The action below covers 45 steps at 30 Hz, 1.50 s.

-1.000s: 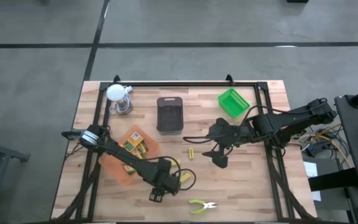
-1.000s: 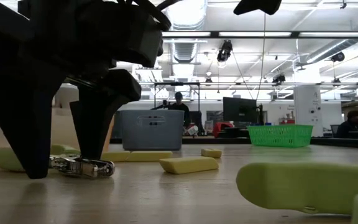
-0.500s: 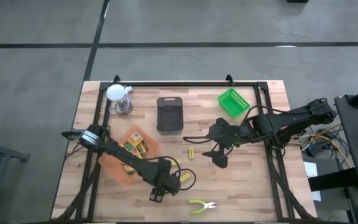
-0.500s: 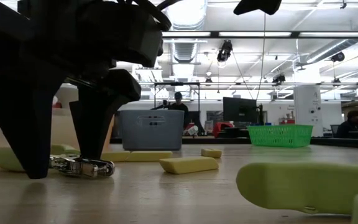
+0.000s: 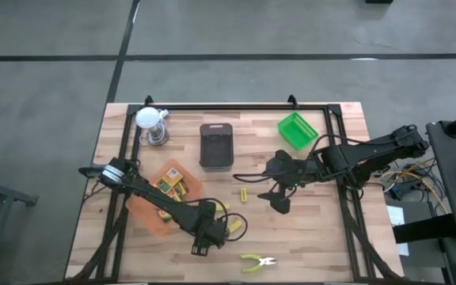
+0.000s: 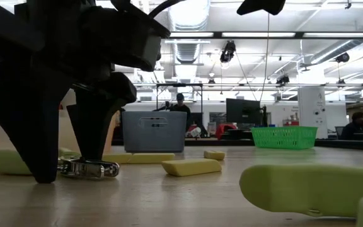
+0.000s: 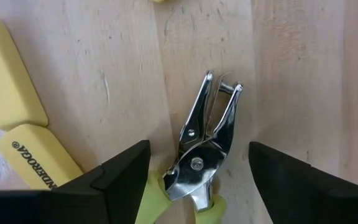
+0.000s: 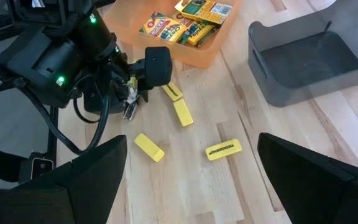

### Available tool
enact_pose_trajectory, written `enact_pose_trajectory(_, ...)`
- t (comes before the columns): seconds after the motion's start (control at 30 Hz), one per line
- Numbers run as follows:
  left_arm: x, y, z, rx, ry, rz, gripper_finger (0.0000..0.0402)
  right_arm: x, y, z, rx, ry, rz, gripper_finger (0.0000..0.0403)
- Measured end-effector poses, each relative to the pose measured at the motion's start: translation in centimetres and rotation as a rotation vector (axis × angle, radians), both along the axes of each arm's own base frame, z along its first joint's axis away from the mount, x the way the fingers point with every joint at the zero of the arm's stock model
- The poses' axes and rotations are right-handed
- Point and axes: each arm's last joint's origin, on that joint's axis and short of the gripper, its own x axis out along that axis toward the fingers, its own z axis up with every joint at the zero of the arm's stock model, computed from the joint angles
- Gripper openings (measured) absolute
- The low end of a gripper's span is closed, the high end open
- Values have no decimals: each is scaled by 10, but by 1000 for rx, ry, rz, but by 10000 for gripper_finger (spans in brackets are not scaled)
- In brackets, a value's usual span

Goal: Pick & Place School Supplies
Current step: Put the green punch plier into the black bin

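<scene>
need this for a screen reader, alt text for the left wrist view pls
The open left gripper straddles a small metal punch-like tool with lime handles lying on the wooden table. Two yellow eraser-like blocks, one with dark print, lie beside it.

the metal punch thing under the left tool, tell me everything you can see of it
The punch is a small plier-like tool: two shiny metal jaws joined at a rivet, with lime handles only partly in view. It lies flat on the wooden table, jaws slightly apart. The left tool is open and straddles it, one finger on each side; neither plainly touches it. Two yellow blocks lie beside it, end to end.
</scene>
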Motion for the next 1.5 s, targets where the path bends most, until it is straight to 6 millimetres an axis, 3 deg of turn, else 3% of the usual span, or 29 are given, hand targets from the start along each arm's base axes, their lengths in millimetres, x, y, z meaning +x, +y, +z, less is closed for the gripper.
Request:
enact_pose_trajectory(0.63,0,1,-1,-1,0,0,268,0,0,0,0,0,0,354)
enact_pose_trajectory(1.37,3,5,-1,-6,0,50,99,0,0,0,0,0,0,354)
enact_pose_trajectory(1.5,4,7,-1,-11,1,62,91,0,0,0,0,0,0,354)
